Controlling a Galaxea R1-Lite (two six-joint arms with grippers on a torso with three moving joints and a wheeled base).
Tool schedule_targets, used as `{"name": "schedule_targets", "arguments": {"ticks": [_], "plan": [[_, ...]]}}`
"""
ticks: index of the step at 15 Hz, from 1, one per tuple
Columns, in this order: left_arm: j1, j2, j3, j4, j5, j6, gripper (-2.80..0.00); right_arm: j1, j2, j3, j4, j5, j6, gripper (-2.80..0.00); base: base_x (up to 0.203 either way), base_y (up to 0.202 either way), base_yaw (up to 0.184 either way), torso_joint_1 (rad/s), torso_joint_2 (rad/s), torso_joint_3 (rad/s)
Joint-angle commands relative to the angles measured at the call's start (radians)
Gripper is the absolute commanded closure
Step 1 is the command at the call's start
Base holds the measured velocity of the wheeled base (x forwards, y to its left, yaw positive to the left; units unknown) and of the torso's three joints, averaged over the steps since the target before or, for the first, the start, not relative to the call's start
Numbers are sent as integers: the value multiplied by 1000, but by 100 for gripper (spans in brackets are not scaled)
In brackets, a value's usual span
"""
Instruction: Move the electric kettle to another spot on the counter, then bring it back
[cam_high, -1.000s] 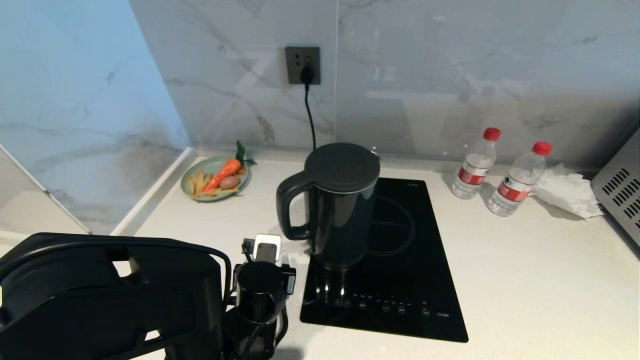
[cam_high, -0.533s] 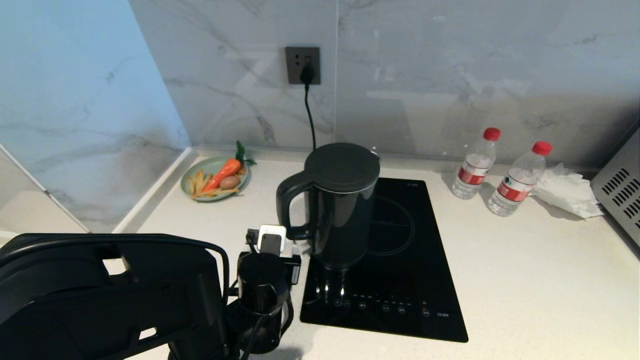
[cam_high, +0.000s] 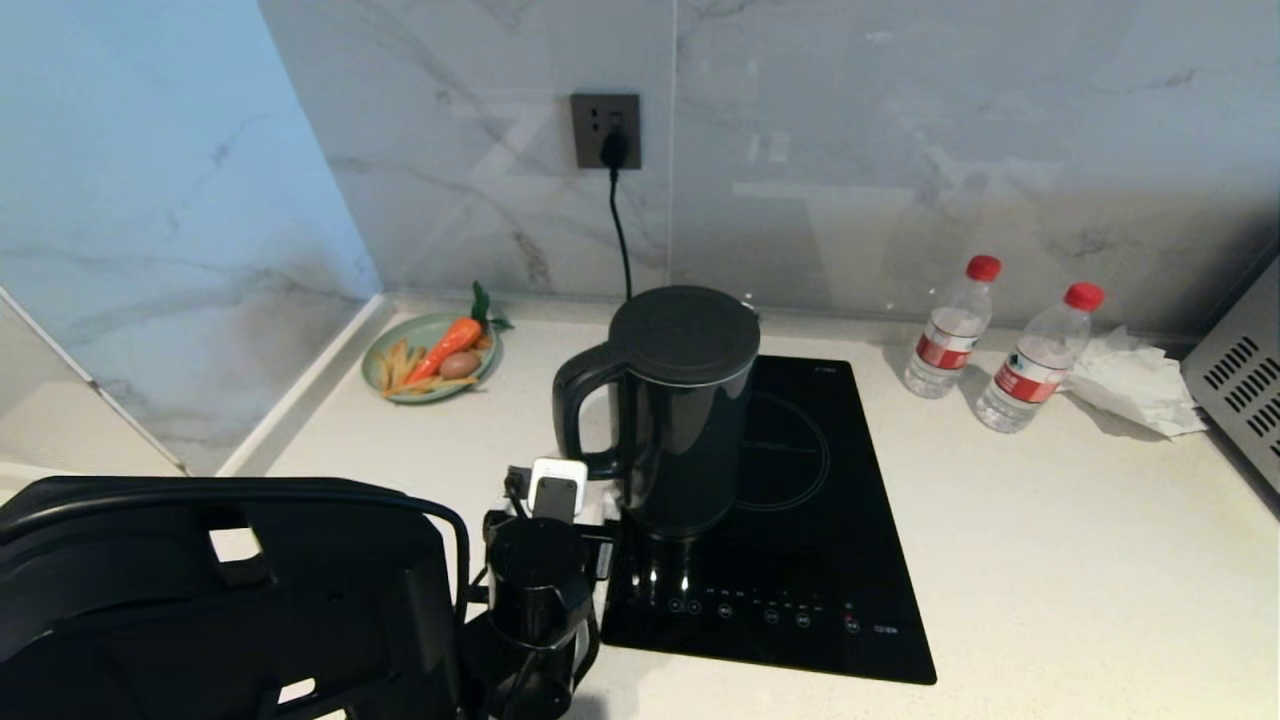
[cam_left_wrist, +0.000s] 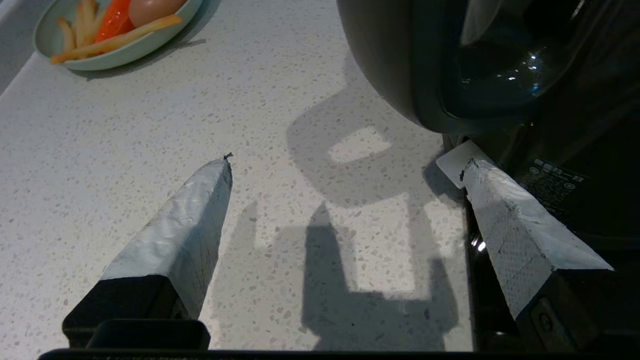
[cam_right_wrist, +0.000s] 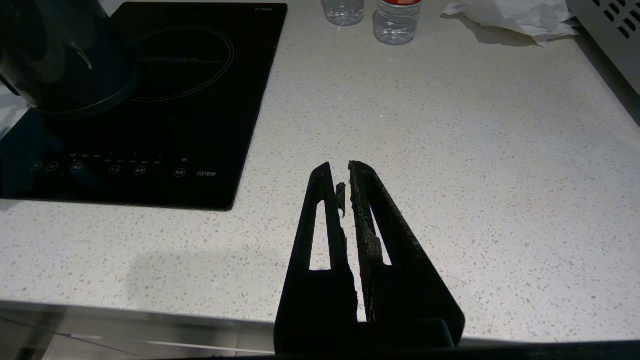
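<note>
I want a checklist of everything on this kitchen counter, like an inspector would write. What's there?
Surface: white speckled counter with a black cooktop set in it.
Job's things: electric kettle upright at the cooktop's left edge, handle toward the left arm.
Clutter: green plate with a carrot, an egg and fries; two water bottles; crumpled white paper.
Grippers: left gripper open, just short of the kettle's handle, holding nothing; right gripper shut, parked over the counter's front edge.
Cables: black cord from the wall socket down behind the kettle.
Surroundings: marble wall; grey vented appliance at far right.
</note>
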Motion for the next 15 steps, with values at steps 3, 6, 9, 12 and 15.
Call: {"name": "schedule_targets", "arguments": {"ticks": [3, 6, 9, 12, 15], "plan": [[-9, 10, -7, -9, 5, 0, -280, 1, 0, 0, -1, 1, 0, 0, 0, 0, 0, 0, 0, 0], [-9, 24, -17, -9, 6, 0, -280, -1, 0, 0, -1, 0, 0, 0, 0, 0, 0, 0, 0, 0], [-1, 31, -36, -9, 7, 2, -280, 1, 0, 1, -1, 0, 0, 0, 0, 0, 0, 0, 0, 0], [24, 30, -47, -9, 6, 5, -280, -1, 0, 0, -1, 0, 0, 0, 0, 0, 0, 0, 0, 0], [35, 31, -47, -9, 4, 5, -280, 1, 0, 0, -1, 0, 0, 0, 0, 0, 0, 0, 0, 0]]}}
